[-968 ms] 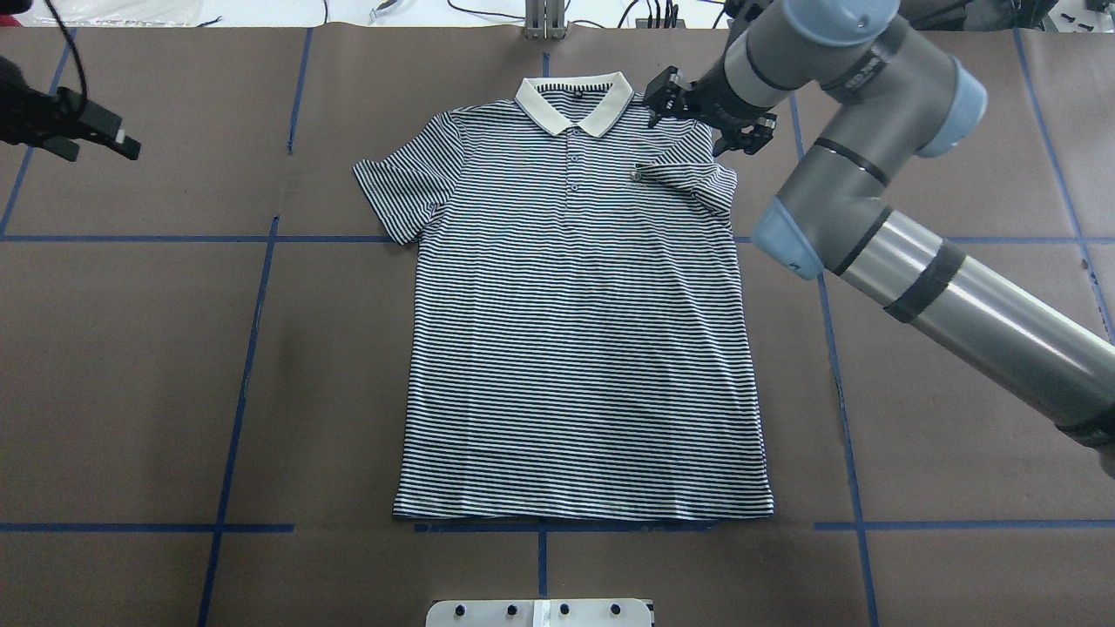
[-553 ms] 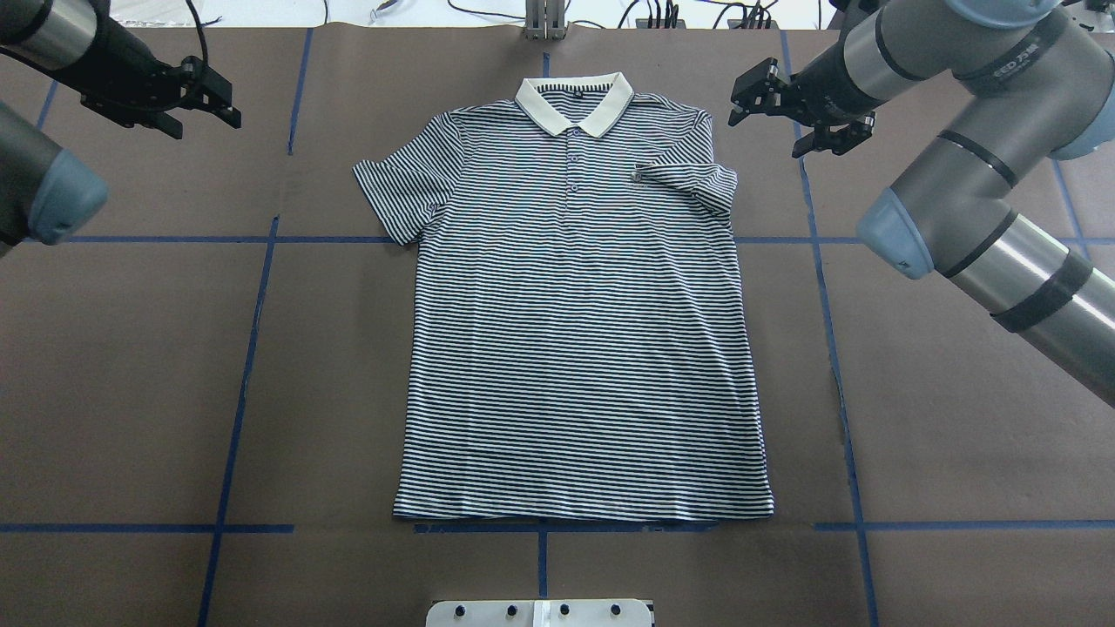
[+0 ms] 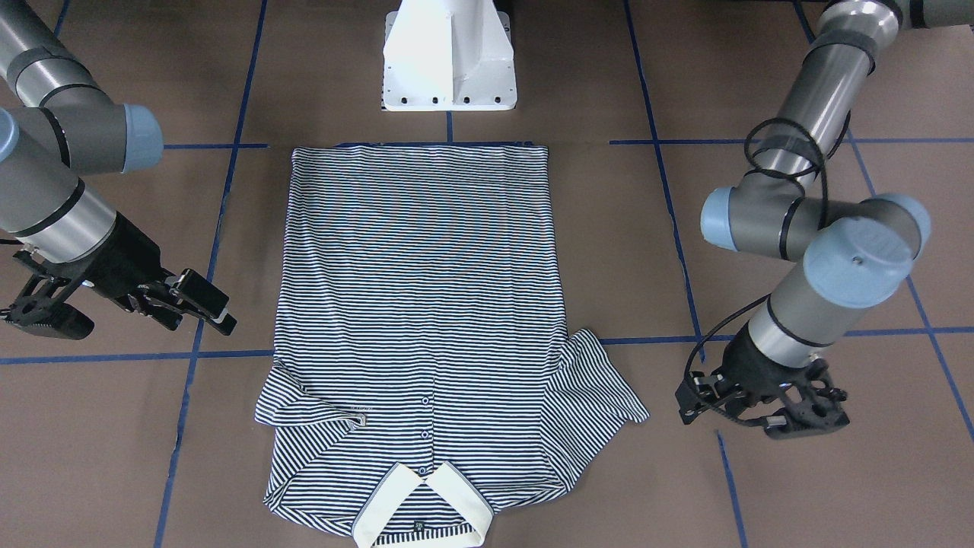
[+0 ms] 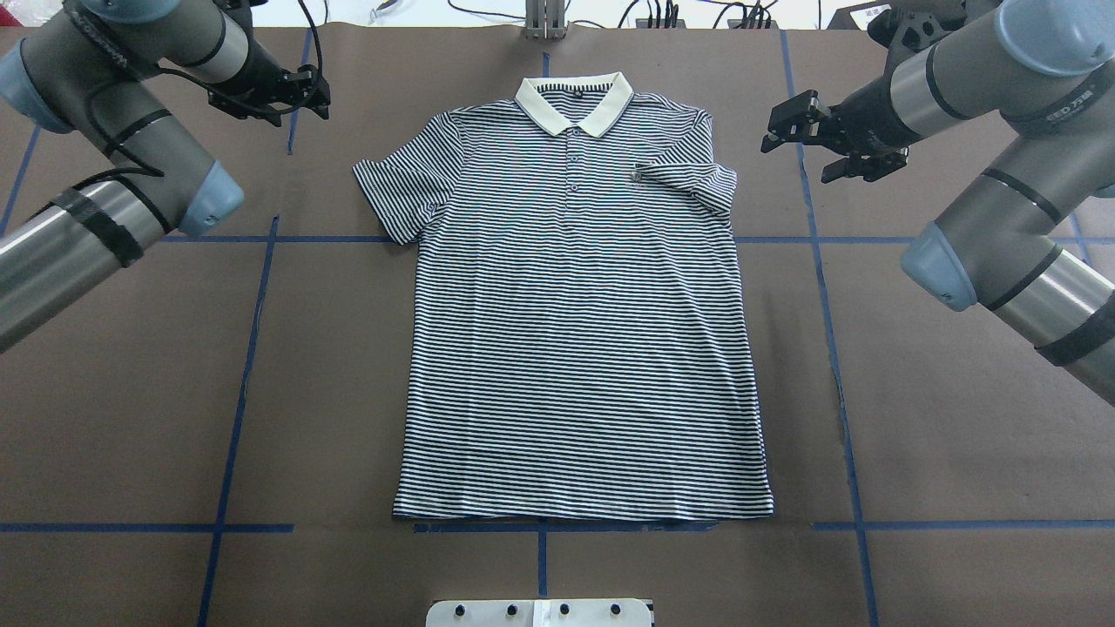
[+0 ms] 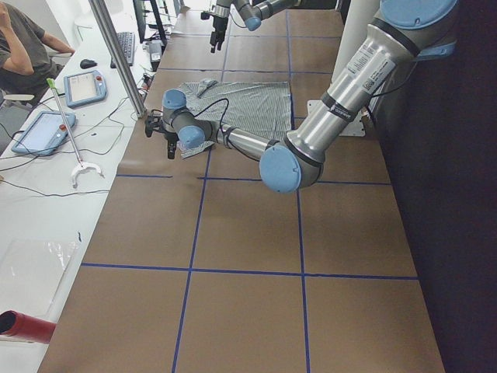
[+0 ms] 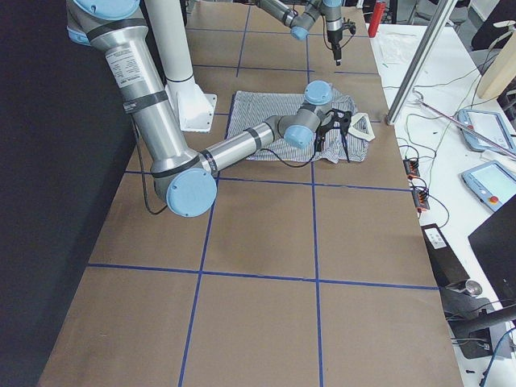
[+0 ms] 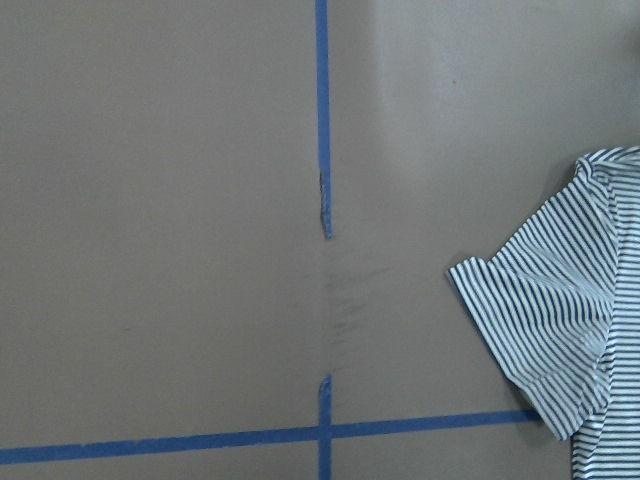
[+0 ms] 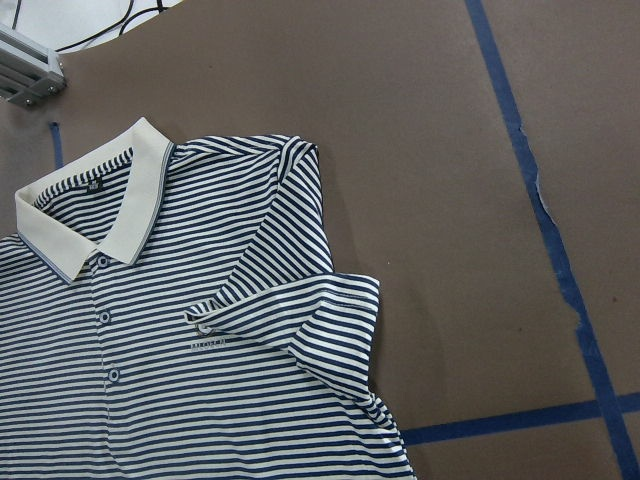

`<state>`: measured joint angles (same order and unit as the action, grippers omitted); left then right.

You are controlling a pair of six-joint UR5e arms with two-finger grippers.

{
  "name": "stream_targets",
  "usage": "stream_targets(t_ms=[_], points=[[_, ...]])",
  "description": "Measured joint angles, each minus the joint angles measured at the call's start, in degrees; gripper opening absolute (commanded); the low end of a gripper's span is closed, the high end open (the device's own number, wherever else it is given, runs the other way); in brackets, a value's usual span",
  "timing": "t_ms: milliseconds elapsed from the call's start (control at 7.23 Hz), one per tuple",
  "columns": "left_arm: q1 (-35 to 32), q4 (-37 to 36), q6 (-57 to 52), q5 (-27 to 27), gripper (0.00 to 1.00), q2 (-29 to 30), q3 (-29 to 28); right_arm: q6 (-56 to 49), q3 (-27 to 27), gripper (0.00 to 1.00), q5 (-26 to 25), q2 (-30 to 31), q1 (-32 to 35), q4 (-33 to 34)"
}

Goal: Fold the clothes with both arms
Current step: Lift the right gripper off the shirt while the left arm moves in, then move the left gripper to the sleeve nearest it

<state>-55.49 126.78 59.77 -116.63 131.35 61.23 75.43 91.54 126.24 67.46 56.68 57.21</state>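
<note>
Striped shirt [image 4: 575, 348] lies flat on table [image 4: 131, 392], buttons up. Its right sleeve [image 4: 692, 178] is folded in below collar [image 4: 610, 109]; left sleeve [image 4: 396, 192] spread. Flanking collar: left gripper [image 4: 309, 109] and right gripper [image 4: 797, 157], jaws apart, empty. Best: pinch left sleeve's hem squarely, fold inward.

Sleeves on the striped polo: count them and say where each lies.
2. The spread sleeve lies flat on the table, on the robot's left. The folded sleeve is doubled inward over the chest beside the logo, on the robot's right. Neither is hidden.
</note>
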Motion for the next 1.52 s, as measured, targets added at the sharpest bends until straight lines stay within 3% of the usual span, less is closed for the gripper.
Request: stream_targets(t_ms=[415,1522], points=[[4.58,2.31,2.67,3.66,0.6,2.34,-4.34,-0.05,-0.22,1.0,1.07,0.66,-0.01,-0.49],[5.52,2.32,2.48,4.31,0.55,2.13,-4.98,-0.02,-0.83,1.0,1.03,0.22,-0.08,-0.5]])
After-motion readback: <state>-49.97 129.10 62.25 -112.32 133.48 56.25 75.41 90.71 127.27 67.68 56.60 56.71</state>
